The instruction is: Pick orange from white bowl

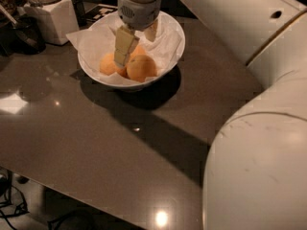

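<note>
While my tool (135,50) hangs spread inside the white bowl (125,84) on the desk (96,143), straddling the farthest orange (139,51), I judge the next move is shifting right, still open, over the front right orange.

**One high view, tilted down along the arm**

A single camera looks steeply down across the dark glossy grey bench (96,143) from close behind the robot's white arm (259,166), whose bulky links fill the right side nearest the lens. The wide white paper-lined bowl (108,82) lies toward the far edge, upper middle, and the two-finger tool (136,49) hangs inside it, fingers spread apart
</note>
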Controlling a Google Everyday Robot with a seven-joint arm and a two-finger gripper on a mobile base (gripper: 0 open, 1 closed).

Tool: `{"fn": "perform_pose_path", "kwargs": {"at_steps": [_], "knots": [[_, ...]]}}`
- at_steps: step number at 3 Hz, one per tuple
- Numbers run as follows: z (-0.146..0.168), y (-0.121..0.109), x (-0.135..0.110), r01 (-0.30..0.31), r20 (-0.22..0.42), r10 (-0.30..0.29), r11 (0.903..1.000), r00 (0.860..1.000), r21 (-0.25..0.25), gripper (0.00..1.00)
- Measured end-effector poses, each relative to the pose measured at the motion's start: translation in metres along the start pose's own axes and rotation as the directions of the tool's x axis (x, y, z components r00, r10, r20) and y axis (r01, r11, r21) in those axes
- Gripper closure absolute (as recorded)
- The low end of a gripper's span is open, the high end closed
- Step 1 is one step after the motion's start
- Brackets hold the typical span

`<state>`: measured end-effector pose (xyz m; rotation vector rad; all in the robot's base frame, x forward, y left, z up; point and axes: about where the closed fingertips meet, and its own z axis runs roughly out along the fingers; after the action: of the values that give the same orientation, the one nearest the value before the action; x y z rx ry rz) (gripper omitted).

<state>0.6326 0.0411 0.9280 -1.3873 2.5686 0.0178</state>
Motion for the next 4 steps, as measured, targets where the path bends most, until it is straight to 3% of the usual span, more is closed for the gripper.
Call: {"fn": "perform_pose_path", "kwargs": {"at_steps": [1,2,4], "knots": [[0.009,-0.006,-0.002,-0.004,-0.015,0.004,1.0000,1.000,-0.005,0.24],[0.018,-0.012,-0.001,-0.013,-0.025,0.012,0.9998,1.000,-0.016,0.37],[0.035,-0.025,0.020,-0.070,-0.048,0.067,0.9963,0.997,-0.051,0.35]]}}
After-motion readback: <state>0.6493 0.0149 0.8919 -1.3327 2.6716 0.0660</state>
